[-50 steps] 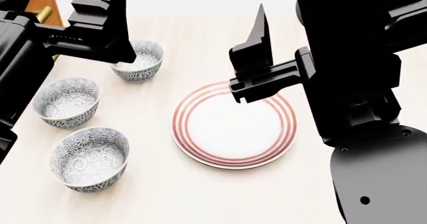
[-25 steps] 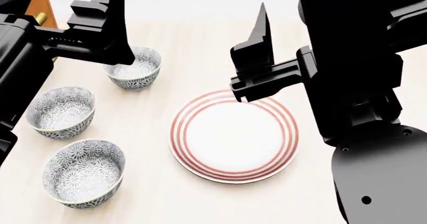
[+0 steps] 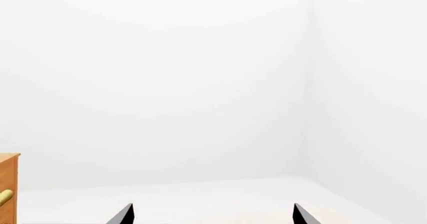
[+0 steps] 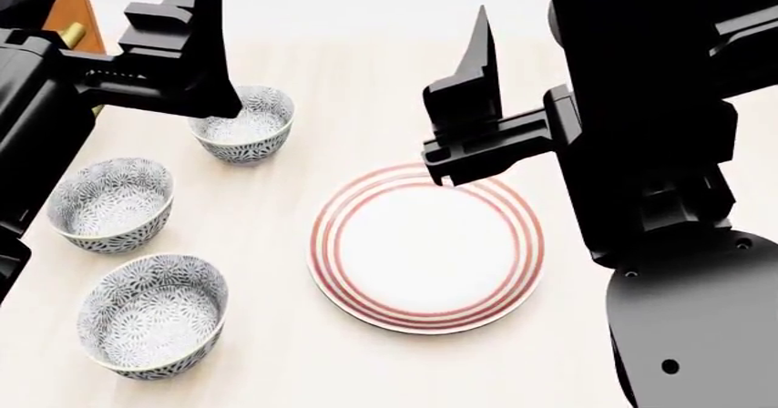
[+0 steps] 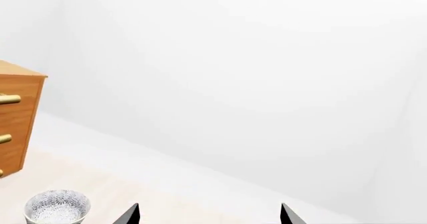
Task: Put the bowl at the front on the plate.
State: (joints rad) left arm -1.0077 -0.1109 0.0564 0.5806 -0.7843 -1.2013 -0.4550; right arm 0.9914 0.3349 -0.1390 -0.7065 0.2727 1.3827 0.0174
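- Head view shows the left tool (image 4: 200, 25) raised at about 10 o'clock, over the far side of the desk (image 4: 280, 335); only one dark finger shows there, but in the left wrist view two fingertips (image 3: 127, 214) stand well apart with blank wall between them, so it is spread and holds nothing.
- Right tool (image 4: 478, 57) hangs near 12 o'clock, above the far edge of the plate (image 4: 425, 249); its wrist view likewise shows two tips wide apart, gripping nothing.
- Plate lies flat near the middle of the desk, white with red rings.
- Three patterned bowls line up at 9 o'clock of the plate, each apart from the others.
- Nearest of them, the bowl (image 4: 152, 314), sits at about 8 o'clock, upright, clear of the plate.
- Middle bowl (image 4: 109, 203) is at 9 o'clock; the far bowl (image 4: 250, 126) is just beside the left tool.
- Wooden cabinet (image 4: 83, 12) shows at the 11 o'clock corner.
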